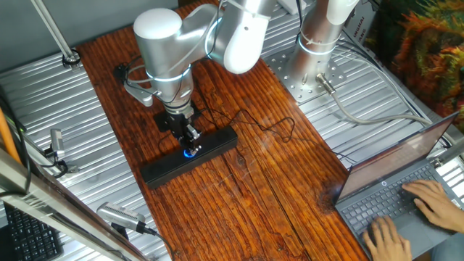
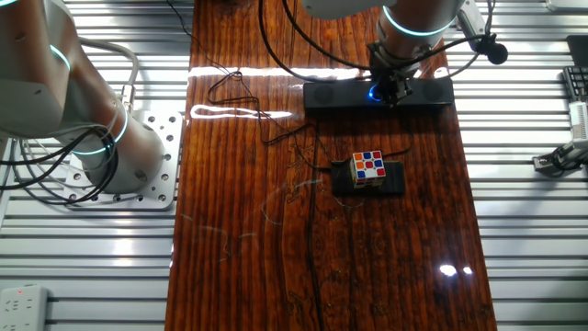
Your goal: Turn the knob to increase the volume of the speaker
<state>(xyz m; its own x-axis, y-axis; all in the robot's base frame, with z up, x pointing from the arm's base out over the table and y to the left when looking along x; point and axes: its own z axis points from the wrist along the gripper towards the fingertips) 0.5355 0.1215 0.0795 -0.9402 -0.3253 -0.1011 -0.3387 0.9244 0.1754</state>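
**Hovering at the blue-lit dial**

Reaching straight down, my gripper (image 1: 191, 135) sits right at the knob (image 1: 191, 151), whose blue ring glows just below my fingertips in one fixed view. In the other fixed view my gripper (image 2: 390, 89) covers most of the knob (image 2: 376, 92), with only a blue glint showing at its left side. My jaws look drawn close around the dial, but whether they are actually pinching it or merely flanking it I cannot tell; the fingertips are too small and dark against the black body.

The speaker (image 1: 190, 156) lies flat on the wooden table (image 1: 275, 203), a little left of frame centre in one fixed view. Its long axis runs diagonally there, from lower left up to upper right. In the other fixed view the speaker (image 2: 326, 95) lies near the top of the frame, long axis horizontal across the picture. The knob is midway along the bar, facing upward.

A thin black cable (image 2: 241, 92) loops over the wood to the left of the bar. Below the bar, well apart, a multicoloured cube (image 2: 368, 167) sits on a small black pad (image 2: 393, 180).
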